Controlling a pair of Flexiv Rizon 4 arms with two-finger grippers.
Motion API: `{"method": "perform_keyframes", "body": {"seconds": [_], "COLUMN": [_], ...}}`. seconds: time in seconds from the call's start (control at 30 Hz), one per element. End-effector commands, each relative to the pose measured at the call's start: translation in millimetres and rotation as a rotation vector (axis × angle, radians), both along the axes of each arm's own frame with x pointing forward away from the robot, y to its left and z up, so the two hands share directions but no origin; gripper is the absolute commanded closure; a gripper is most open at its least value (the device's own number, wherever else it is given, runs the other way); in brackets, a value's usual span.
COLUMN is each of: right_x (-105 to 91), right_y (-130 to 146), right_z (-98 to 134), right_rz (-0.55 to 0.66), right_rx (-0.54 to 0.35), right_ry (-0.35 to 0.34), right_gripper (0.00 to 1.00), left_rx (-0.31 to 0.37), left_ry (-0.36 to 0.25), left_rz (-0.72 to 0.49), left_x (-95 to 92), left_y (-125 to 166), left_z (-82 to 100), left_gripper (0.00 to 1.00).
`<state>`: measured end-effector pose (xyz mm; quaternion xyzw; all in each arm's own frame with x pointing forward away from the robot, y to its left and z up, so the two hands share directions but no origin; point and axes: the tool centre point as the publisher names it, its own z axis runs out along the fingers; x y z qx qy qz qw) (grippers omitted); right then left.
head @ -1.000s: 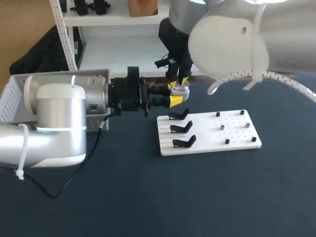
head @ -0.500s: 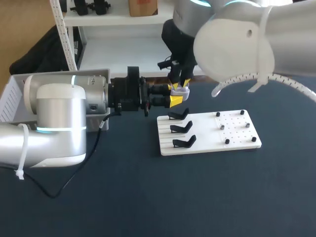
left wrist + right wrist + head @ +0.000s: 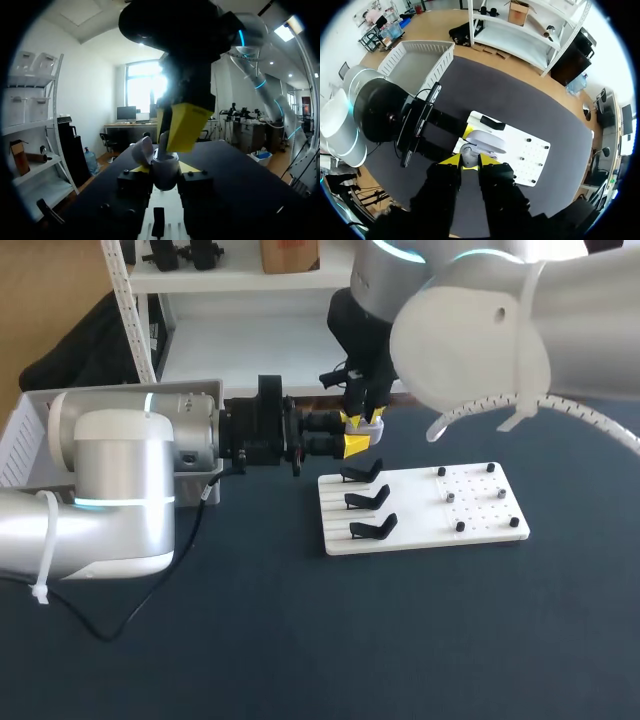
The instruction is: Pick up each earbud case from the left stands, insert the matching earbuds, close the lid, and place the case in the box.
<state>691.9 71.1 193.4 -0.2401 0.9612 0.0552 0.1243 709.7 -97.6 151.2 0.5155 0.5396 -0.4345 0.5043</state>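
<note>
A white earbud case (image 3: 361, 436) with its lid open is held above the table, behind the white board (image 3: 480, 502); my left gripper (image 3: 352, 438) lies level and is shut on it. In the left wrist view the case (image 3: 165, 169) sits between my two tips with its lid (image 3: 144, 150) tipped back. My right gripper (image 3: 364, 420) comes straight down onto the case's open top. Its tips (image 3: 469, 161) stand close on a small pale earbud (image 3: 468, 152) right at the case's lid (image 3: 486, 141). The three black stands (image 3: 366, 498) are bare.
Small dark pegs dot the board's right half. A white basket (image 3: 22, 438) stands at the table's left behind my left arm, seen as the basket (image 3: 415, 62) in the right wrist view. A black cable (image 3: 130, 615) trails over the dark mat.
My right gripper has come down and slightly right, from just above the open lid onto the case. The left arm and the case have stayed still.
</note>
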Motion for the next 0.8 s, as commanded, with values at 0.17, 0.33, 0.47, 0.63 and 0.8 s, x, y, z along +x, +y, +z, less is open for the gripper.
{"method": "perform_keyframes", "body": {"seconds": [0.17,0.33,0.47,0.63,0.8], "right_x": [-1.6,-3.8,-4.2,-5.6,16.8], "right_y": [1.1,3.2,5.2,2.7,-7.7], "right_z": [-2.4,2.6,8.0,27.0,39.1], "right_rz": [0.004,0.012,0.019,0.015,-0.044], "right_rx": [-0.004,-0.004,-0.012,0.001,0.030], "right_ry": [0.007,0.001,-0.011,-0.056,-0.094], "right_gripper": [0.68,0.60,0.58,0.58,0.58], "left_rx": [-0.003,-0.003,-0.003,-0.003,-0.003], "left_ry": [-0.002,-0.002,-0.002,-0.002,-0.002], "left_rz": [0.002,0.002,0.002,0.002,0.002], "left_x": [0.1,0.1,0.1,0.1,0.1], "left_y": [-0.3,-0.3,-0.3,-0.3,-0.3], "left_z": [0.7,0.7,0.7,0.7,0.7], "left_gripper": [1.00,1.00,1.00,1.00,1.00]}}
